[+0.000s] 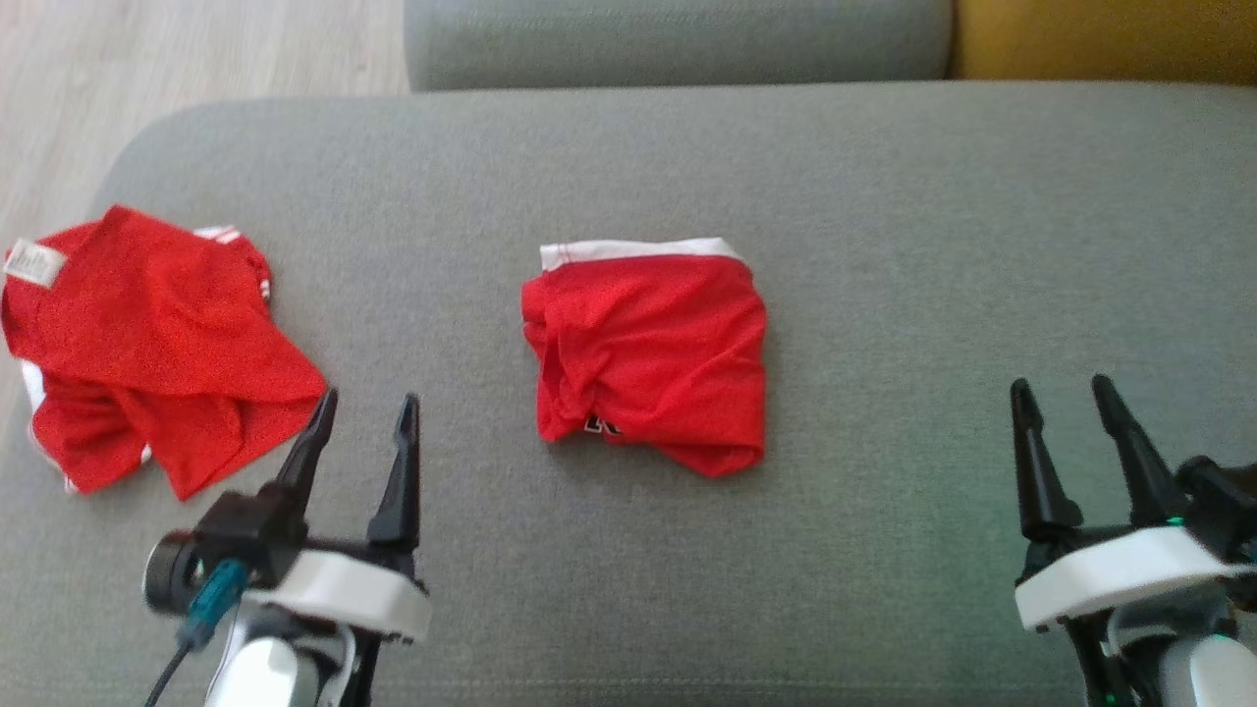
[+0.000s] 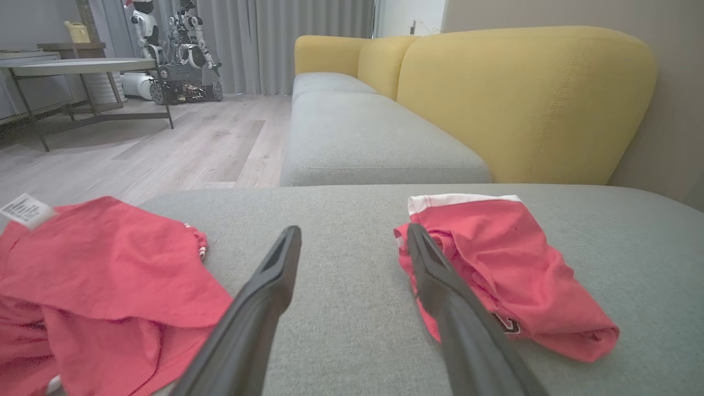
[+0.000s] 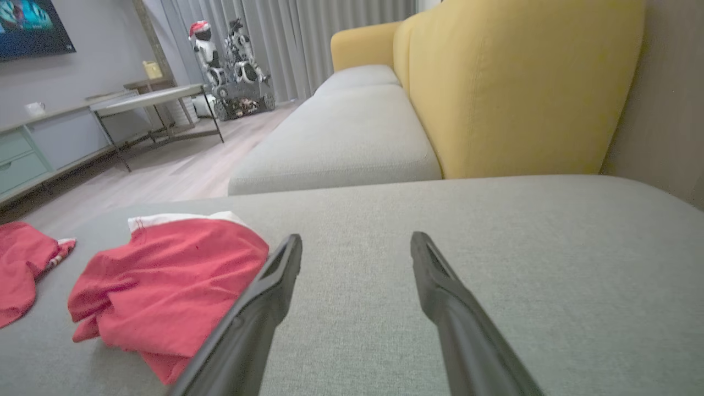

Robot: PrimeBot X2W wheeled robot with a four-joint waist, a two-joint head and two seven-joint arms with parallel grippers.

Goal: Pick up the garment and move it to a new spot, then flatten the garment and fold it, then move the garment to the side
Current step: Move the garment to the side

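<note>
Left end effector (image 1: 370, 396) at 7 o'clock and right end effector (image 1: 1060, 382) at 4 are hovering, jaws apart. The garment (image 1: 648, 358) is lying folded at the centre of the sofa (image 1: 884, 245); shifting it aside is probably coming next, needing a grasp.

Crumpled garment (image 2: 99, 264) (left edge cuts it); label (image 2: 26, 210) print probably illegible.

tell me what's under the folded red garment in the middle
The folded red garment lies flat on the grey sofa cushion, white band at its far edge. Nothing pokes out from under it; whatever its layers cover cannot be seen.
</note>
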